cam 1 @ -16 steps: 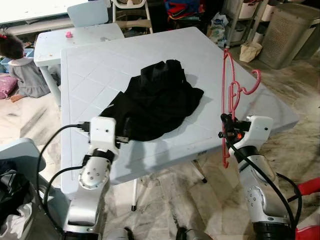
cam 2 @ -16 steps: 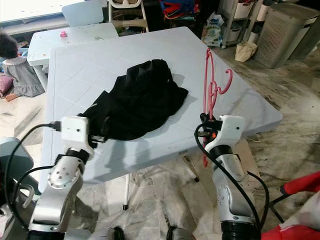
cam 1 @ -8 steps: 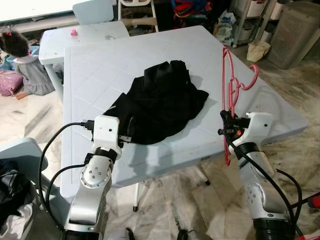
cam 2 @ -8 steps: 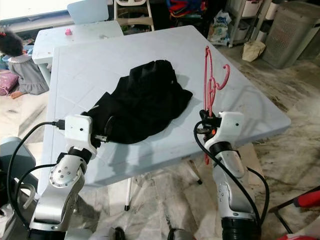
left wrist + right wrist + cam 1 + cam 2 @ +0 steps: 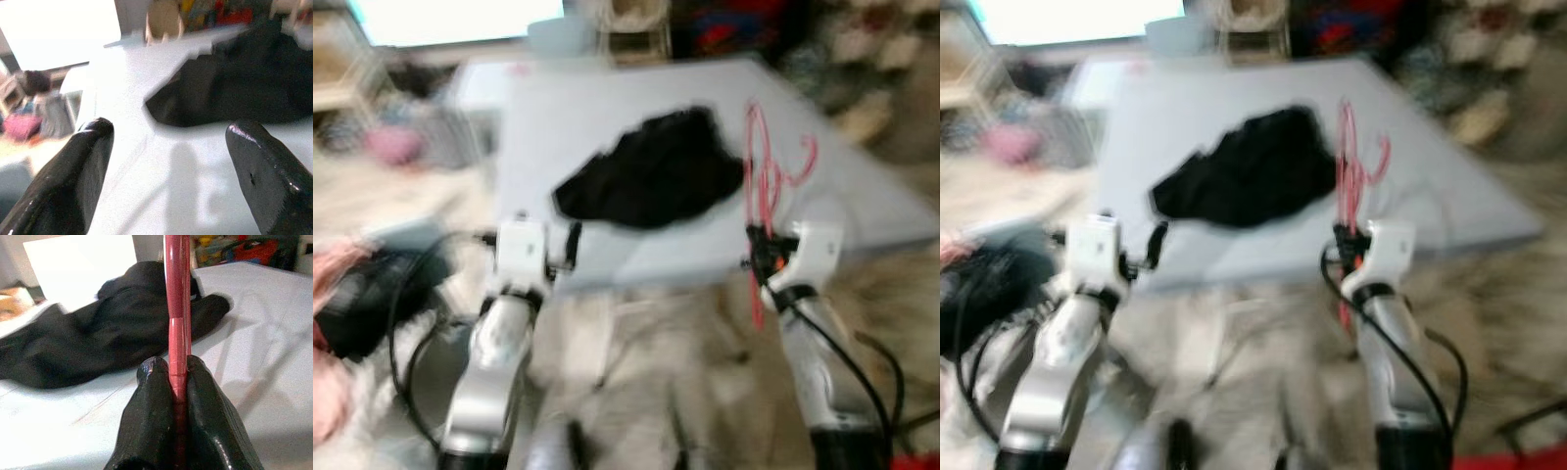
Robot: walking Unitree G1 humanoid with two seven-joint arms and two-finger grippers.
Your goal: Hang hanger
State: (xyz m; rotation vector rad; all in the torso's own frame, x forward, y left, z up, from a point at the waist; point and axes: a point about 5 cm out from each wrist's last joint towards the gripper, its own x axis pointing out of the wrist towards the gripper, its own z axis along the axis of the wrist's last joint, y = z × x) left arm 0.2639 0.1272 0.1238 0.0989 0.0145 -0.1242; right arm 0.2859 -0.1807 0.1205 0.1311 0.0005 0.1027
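Blurred white table fills the upper middle, black garment lying on it. Right gripper clamps the red hanger upright at centre right; left gripper spread, empty.

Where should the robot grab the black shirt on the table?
Judging from its pose, the near edge of the black garment, coming from the robot's side with the open left gripper, which points that way. It lies heaped on the white table, so that low edge looks easiest to pinch.
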